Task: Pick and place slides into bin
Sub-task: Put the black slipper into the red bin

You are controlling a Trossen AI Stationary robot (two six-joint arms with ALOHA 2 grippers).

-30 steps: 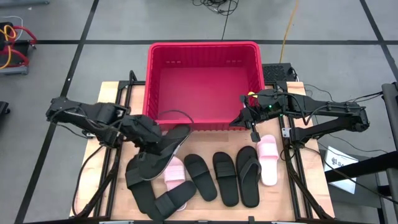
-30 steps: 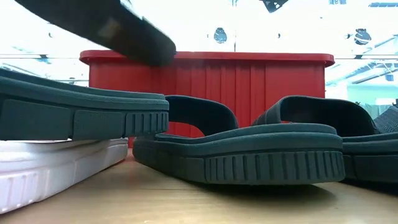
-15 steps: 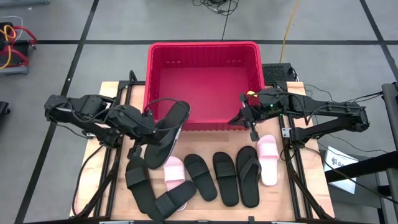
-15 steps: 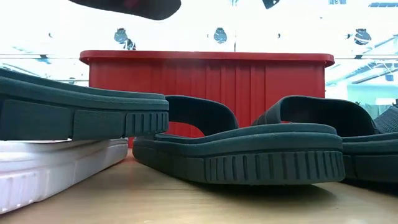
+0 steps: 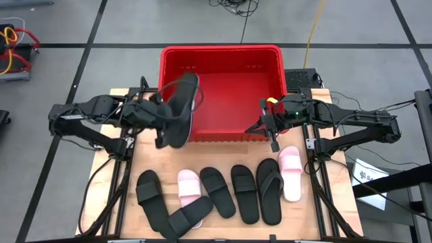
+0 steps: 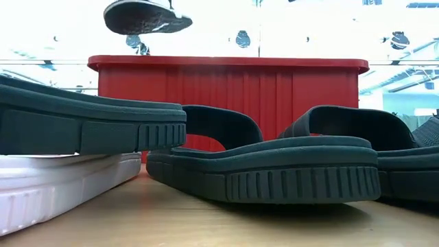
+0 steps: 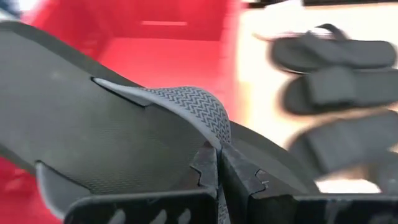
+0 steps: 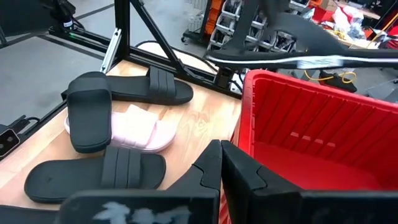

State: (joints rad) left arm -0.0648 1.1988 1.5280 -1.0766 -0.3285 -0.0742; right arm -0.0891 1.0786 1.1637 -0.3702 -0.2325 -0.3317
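Note:
My left gripper [image 5: 164, 113] is shut on a black thong flip-flop [image 5: 181, 108], held in the air over the near left corner of the red bin [image 5: 223, 91]. The low view shows the flip-flop [image 6: 147, 16] above the bin's rim [image 6: 226, 64]. My right gripper [image 5: 268, 128] is shut and empty at the bin's near right corner. Several black slides [image 5: 217, 191] and two pink slides [image 5: 190, 189] lie flat on the table in front of the bin. My left gripper pinches the flip-flop's thong strap [image 7: 210, 127] between its two fingers [image 7: 205, 165]. The fingers come at a downward slant from the table's left side. The flip-flop is lifted clear of the table and higher than the bin's rim, its footbed [image 7: 93, 130] toward the gripper.
The row of sandals on the table runs from a black slide [image 5: 150, 189] at the left to a pink slide [image 5: 291, 172] at the right, with a black flip-flop [image 5: 270, 190] between. Another black slide [image 5: 187, 216] lies near the front edge. The bin's floor [image 5: 229, 101] is bare.
My left gripper has gone up and toward the far edge with the black flip-flop. The flip-flop has risen off the sandals at the left and now hangs above the bin's near left corner, turned more lengthwise. The pink slide that it covered now shows.

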